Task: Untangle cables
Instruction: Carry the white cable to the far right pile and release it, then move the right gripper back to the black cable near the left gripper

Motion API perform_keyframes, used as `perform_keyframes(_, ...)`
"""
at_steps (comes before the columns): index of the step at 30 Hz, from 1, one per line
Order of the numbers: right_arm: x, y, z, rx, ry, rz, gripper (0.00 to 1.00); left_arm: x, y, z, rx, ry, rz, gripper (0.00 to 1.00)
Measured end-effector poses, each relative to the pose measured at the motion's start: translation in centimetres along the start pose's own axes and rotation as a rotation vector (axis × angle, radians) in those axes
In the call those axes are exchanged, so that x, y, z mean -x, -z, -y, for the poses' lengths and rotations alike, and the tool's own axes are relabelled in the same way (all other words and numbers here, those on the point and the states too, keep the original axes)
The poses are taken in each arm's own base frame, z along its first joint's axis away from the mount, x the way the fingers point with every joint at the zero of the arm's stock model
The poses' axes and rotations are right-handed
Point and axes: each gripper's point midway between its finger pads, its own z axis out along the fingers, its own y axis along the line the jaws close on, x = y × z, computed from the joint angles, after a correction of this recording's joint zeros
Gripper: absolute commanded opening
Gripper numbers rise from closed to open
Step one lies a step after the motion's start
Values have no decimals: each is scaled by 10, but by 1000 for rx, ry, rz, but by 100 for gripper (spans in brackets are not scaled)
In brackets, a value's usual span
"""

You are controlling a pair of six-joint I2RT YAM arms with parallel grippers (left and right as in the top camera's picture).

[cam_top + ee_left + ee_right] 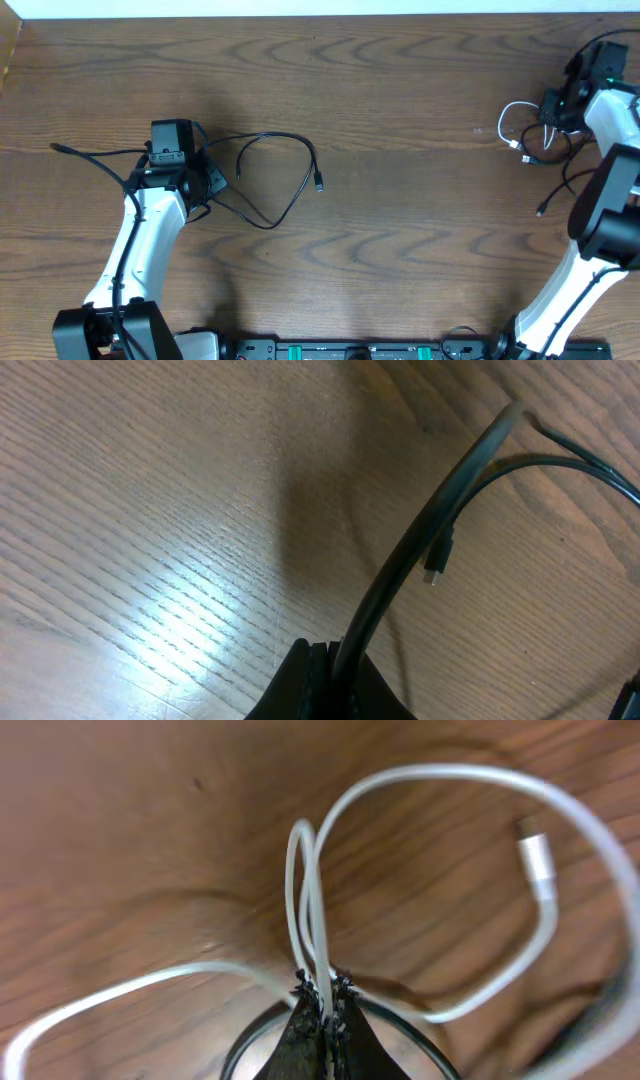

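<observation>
While left fingers [296, 686] pinch a black cable [421, 528] and right fingers [300, 1032] a white cable [309, 900] | risk: hard pull may tighten knots.

A dark wood-grain table [400, 270] is carrying cables toward both side edges.
A black cable [280, 135] is lying in a loose open loop toward the left edge, with its small plug [319, 186] resting on bare wood and one tail reaching away from that edge. Near the right edge, a white cable [501, 122] is curling in a small loop, and thin black cords [553, 160] are tangling just beside it.
</observation>
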Motion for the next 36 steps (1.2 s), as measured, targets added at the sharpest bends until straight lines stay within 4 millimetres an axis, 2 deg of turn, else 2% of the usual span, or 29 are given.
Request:
perform_keyframes(1, -3, -6, 0, -2, 0, -8, 6, 0, 0, 0, 0, 0, 0, 9)
perform_keyframes(2, -5, -11, 0, -2, 0, -15, 29, 0, 0, 0, 0, 0, 0, 9)
perform_keyframes(4, -6, -16, 2, -4, -2, -17, 58, 0, 0, 0, 0, 0, 0, 14)
perform_keyframes(11, -2, -10, 4, -5, -2, -8, 78, 0, 0, 0, -1, 0, 2, 15)
perform_keyframes(14, 9, 8, 4, -4, -4, 29, 83, 1, 0, 0, -1, 0, 2, 15)
perform_keyframes(15, 16, 20, 4, -3, -4, 57, 83, 0, 0, 0, -1, 0, 1, 15)
perform_keyframes(16, 21, 29, 4, -3, -4, 76, 82, 0, -1, 0, 0, 0, 0, 15)
perform_keyframes(18, 35, 54, 3, 6, -3, 126, 69, 0, -2, 0, 2, 0, -4, 15)
perform_keyframes(20, 45, 78, -4, 47, 6, 164, 36, -1, -4, 0, 5, 0, -9, 15)
perform_keyframes(21, 47, 87, -9, 77, 5, 176, 22, -1, -4, -1, 6, 0, -11, 15)
perform_keyframes(22, 48, 94, -15, 110, 6, 180, 14, -1, -5, -1, 7, 0, -12, 15)
perform_keyframes(23, 47, 98, -23, 157, 13, 175, 9, -1, -6, 0, 7, 0, -12, 15)
perform_keyframes(27, 35, 98, -47, 304, 20, 130, 4, -1, -8, 0, 7, 0, -12, 15)
perform_keyframes(29, 31, 94, -51, 325, 19, 113, 2, -1, -8, 0, 7, 0, -12, 15)
perform_keyframes(31, 27, 86, -47, 299, 14, 94, 1, -1, -8, 0, 7, 0, -12, 15)
perform_keyframes(36, 14, 64, -17, 137, -3, 40, 2, -1, -8, 0, 7, 0, -12, 15)
